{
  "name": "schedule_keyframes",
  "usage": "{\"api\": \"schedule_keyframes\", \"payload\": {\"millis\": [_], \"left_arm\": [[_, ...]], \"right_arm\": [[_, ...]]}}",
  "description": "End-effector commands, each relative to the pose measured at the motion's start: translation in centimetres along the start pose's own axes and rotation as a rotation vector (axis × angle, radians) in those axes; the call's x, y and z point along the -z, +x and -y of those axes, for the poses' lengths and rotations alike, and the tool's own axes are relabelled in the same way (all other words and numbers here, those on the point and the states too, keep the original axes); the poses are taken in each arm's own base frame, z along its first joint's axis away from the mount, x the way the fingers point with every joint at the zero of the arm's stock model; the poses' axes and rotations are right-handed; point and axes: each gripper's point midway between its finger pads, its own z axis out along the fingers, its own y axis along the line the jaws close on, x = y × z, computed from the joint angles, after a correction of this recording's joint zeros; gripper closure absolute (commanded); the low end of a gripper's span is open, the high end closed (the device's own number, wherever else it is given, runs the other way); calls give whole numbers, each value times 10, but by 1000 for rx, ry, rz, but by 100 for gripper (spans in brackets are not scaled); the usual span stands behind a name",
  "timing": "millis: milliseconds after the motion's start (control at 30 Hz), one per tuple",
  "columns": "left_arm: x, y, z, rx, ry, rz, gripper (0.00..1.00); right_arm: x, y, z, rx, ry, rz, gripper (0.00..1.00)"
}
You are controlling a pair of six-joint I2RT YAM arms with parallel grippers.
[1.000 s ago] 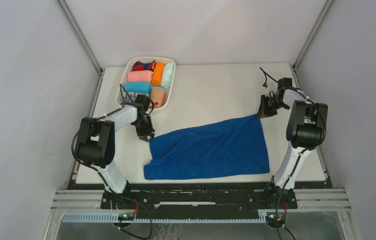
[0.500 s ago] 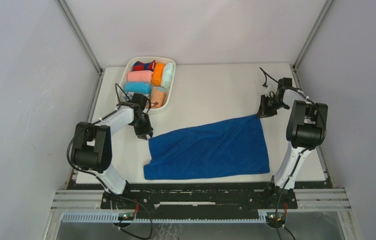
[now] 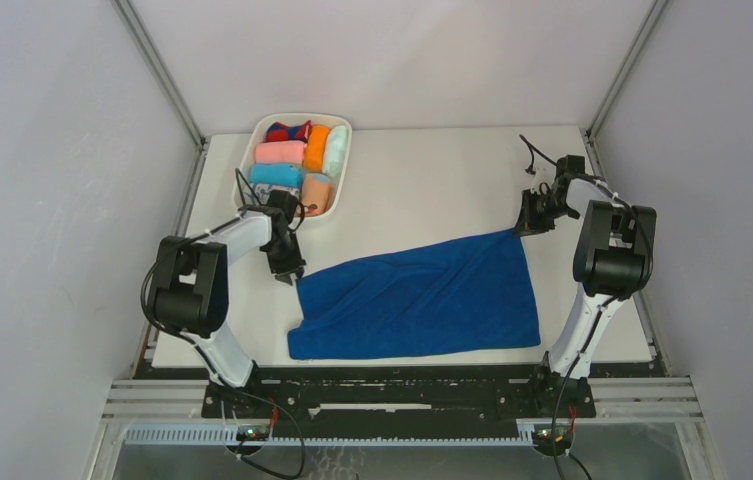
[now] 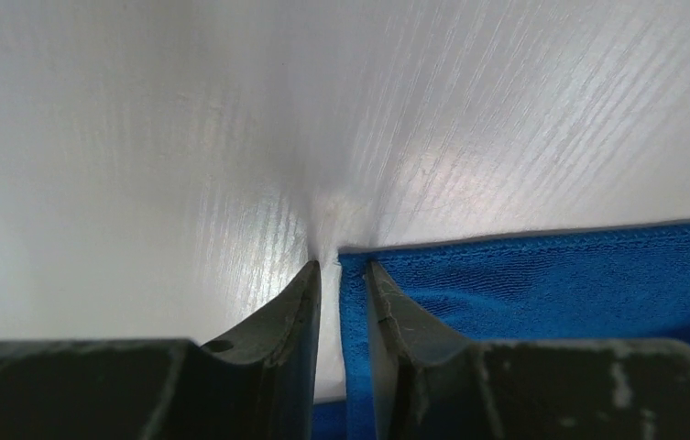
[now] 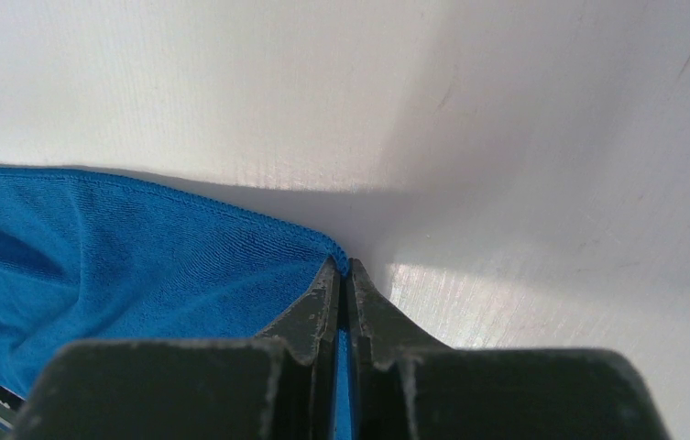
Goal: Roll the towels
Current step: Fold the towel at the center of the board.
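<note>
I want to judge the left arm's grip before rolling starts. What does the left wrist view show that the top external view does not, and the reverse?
Only the left wrist view: the left gripper has its jaws narrowly apart astride the corner hem of the blue towel, with bare table visible in the gap. Only the top external view: the whole towel spread out, the right gripper at its far right corner, and the tray of rolled cloths. Both: the towel, the table, and the left gripper at the towel's far left corner.
</note>
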Motion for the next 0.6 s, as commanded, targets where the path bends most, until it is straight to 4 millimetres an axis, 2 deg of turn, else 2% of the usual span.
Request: {"api": "schedule_keyframes", "payload": {"millis": [0, 433, 533, 567], "left_arm": [[-2, 1, -7, -20, -50, -10, 70], [-12, 9, 14, -51, 2, -55, 69], [-15, 9, 18, -50, 9, -54, 71], [-17, 9, 20, -50, 13, -55, 75]], "right_arm": [[12, -16, -7, 50, 1, 60, 100], [18, -22, 0, 36, 31, 90, 100], [19, -24, 2, 30, 35, 99, 100], [18, -24, 1, 30, 34, 98, 100]]}}
